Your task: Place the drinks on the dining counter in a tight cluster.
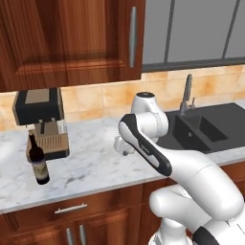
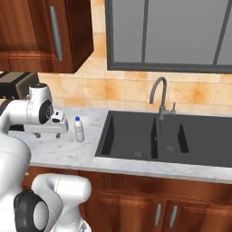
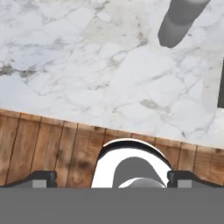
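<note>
Your gripper (image 2: 47, 132) hangs empty, jaws spread wide. The small white bottle (image 2: 79, 129) stands upright on the marble counter (image 2: 59, 152), just beside the gripper, toward the sink (image 2: 136, 136).

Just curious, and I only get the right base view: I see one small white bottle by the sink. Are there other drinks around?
Observer: Yes. The left base view shows a wine bottle standing upright left of the arm, just in front of the coffee machine.
Operator: Is the claw holding anything?
Observer: No. In the hand view the gripper is open and empty, above the counter.
</note>
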You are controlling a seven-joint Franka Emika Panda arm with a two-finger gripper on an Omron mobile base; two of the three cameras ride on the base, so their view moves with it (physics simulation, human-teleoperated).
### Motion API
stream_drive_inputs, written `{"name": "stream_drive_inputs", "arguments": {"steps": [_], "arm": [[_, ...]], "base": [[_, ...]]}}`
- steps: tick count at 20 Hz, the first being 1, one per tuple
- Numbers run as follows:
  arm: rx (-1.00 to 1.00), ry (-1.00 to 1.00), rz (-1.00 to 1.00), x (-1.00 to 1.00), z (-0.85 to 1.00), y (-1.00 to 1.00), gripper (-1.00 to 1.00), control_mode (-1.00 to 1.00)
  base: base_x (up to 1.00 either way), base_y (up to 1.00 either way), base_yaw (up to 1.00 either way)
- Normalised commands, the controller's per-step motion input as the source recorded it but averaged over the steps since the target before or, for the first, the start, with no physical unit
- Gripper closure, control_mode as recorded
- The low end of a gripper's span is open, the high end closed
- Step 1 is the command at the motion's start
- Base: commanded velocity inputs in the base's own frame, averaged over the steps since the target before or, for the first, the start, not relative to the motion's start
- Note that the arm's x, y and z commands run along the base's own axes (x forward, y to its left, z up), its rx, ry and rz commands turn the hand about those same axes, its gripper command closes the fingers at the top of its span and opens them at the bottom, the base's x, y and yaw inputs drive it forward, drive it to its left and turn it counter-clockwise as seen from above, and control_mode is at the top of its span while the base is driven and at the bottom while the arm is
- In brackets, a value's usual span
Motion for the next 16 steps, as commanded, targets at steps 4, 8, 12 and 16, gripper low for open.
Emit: {"name": "stream_drive_inputs", "arguments": {"steps": [4, 8, 12, 16], "arm": [[0.00, 0.00, 0.00, 0.00, 0.00, 0.00, -1.00, 1.00], [0.00, 0.00, 0.00, 0.00, 0.00, 0.00, -1.00, 1.00], [0.00, 0.00, 0.00, 0.00, 0.00, 0.00, -1.00, 1.00], [0.00, 0.00, 0.00, 0.00, 0.00, 0.00, -1.00, 1.00]], "base": [[0.37, -0.06, 0.07], [0.40, -0.01, 0.07], [0.34, -0.01, 0.04], [0.00, 0.00, 0.00]]}}
